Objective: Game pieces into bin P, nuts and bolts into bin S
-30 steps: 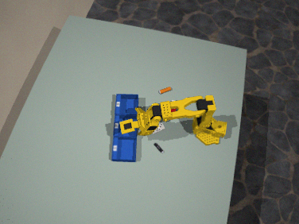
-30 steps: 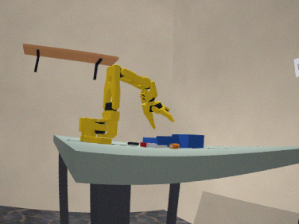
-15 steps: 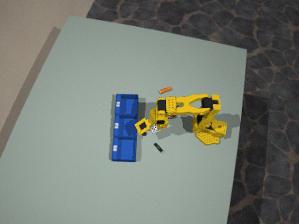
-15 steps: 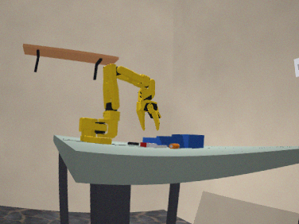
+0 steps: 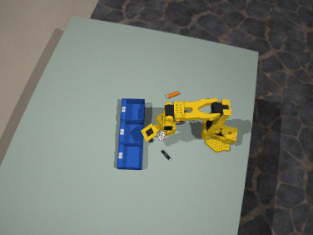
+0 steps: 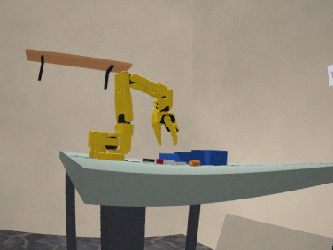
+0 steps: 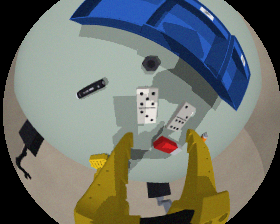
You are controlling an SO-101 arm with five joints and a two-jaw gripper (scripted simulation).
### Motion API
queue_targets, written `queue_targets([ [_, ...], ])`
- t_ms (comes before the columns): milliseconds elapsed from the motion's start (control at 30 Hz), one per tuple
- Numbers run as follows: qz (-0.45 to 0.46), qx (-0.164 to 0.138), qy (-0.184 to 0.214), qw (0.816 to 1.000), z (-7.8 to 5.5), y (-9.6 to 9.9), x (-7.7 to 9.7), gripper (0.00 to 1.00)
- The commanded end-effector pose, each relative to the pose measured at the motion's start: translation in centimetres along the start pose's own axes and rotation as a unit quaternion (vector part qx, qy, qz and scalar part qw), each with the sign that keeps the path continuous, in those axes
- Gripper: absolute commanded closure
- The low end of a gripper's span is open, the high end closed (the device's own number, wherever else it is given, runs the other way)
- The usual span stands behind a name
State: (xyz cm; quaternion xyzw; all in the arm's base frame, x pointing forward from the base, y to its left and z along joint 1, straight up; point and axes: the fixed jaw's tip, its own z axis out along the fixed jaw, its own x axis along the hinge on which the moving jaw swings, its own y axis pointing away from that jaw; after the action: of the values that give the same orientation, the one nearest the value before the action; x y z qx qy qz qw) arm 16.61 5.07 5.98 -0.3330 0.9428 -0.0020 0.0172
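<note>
My gripper (image 7: 159, 137) (image 6: 166, 142) hangs above the table with its fingers apart and nothing between them. Below it lie two white dominoes (image 7: 146, 105) (image 7: 181, 118) and a small red piece (image 7: 165, 143); one domino also shows in the top view (image 5: 161, 136). A black nut (image 7: 150, 63) (image 5: 151, 141) lies between the dominoes and the blue bin row (image 7: 181, 22) (image 5: 131, 158) (image 6: 208, 156). A short black stick lies apart, to the near side. The bins' letters are too small to read.
An orange stick (image 5: 172, 94) (image 6: 194, 162) lies on the table behind the arm's forearm. A small yellow thing (image 7: 98, 160) shows beside my left finger. The arm's base (image 5: 218, 139) stands to the right of the bins. A wooden shelf (image 6: 75, 60) hangs on the wall.
</note>
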Motion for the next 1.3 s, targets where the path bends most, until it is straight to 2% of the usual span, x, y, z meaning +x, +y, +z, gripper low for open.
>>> queue_targets([
  [0,-0.002,-0.002,0.003,1.0,-0.3,-0.2,0.5,0.71],
  [767,-0.002,-0.002,0.003,1.0,-0.2,-0.2,0.4,0.71],
  [1100,-0.002,-0.002,0.003,1.0,0.7,-0.3,0.3,0.71],
  [1267,-0.002,-0.002,0.003,1.0,1.7,-0.3,0.3,0.71],
])
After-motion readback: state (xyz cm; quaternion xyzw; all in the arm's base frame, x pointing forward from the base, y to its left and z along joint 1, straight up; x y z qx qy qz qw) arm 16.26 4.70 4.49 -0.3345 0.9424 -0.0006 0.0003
